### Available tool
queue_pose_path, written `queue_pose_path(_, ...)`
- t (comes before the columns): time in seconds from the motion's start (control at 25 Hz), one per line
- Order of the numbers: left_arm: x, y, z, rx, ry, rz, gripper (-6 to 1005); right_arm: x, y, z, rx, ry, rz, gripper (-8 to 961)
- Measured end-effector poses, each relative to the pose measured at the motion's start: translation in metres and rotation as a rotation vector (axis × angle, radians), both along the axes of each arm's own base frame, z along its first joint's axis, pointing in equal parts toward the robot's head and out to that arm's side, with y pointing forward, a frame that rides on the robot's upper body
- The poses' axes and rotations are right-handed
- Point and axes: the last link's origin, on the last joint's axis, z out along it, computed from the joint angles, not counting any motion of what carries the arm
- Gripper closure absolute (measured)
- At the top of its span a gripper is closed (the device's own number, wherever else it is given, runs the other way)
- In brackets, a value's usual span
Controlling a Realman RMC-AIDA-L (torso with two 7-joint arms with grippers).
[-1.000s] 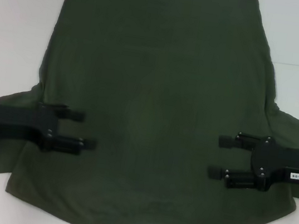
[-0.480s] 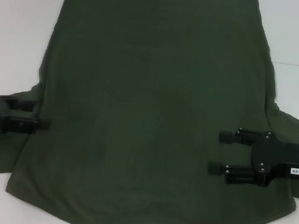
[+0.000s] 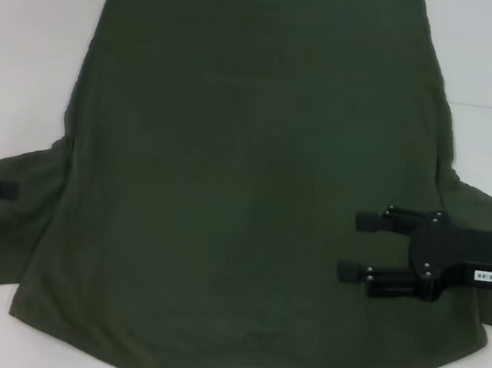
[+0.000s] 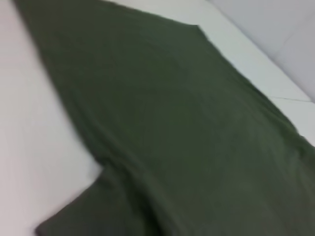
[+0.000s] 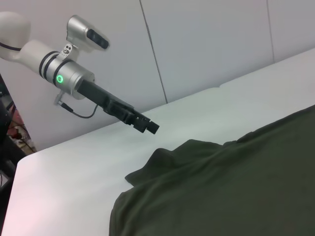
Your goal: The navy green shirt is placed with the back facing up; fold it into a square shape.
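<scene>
your shirt (image 3: 246, 184) lies flat back-up, right gripper (image 3: 359, 247) spread wide over its 4 o'clock side, left gripper (image 3: 6, 190) at 9 o'clock sleeve, grip unclear.

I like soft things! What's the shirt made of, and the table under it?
The shirt looks like soft matte knit cloth, likely cotton: it lies limp with small wrinkles and no shine. The table looks like a smooth white hard top, maybe laminate; it is hard to tell.

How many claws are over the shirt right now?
1. The right claw hangs open over the navy green shirt, near its right sleeve. The left claw is out at the left sleeve's edge, mostly out of the head view.
</scene>
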Motion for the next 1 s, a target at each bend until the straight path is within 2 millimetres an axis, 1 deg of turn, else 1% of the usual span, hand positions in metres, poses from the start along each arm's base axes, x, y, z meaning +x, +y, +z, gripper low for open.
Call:
queue_pose_path(0.12, -0.004, -0.001, 0.003, 0.001, 0.001, 0.04, 98, -0.002, 0.001, 0.0, -0.001, -0.001, 0.005, 12)
queue_pose_path(0.2, -0.01, -0.003, 0.006, -0.008, -0.001, 0.11, 99, -0.002, 0.001, 0.0, -0.004, -0.002, 0.008, 12)
queue_pose_path(0.52, -0.019, -0.004, 0.009, 0.018, 0.002, 0.197, 98, -0.002, 0.001, -0.001, -0.009, -0.008, 0.009, 13)
queue_pose_path(1.0, -0.025, -0.007, 0.002, 0.018, 0.001, 0.228, 99, -0.002, 0.001, -0.001, -0.009, -0.008, 0.009, 12)
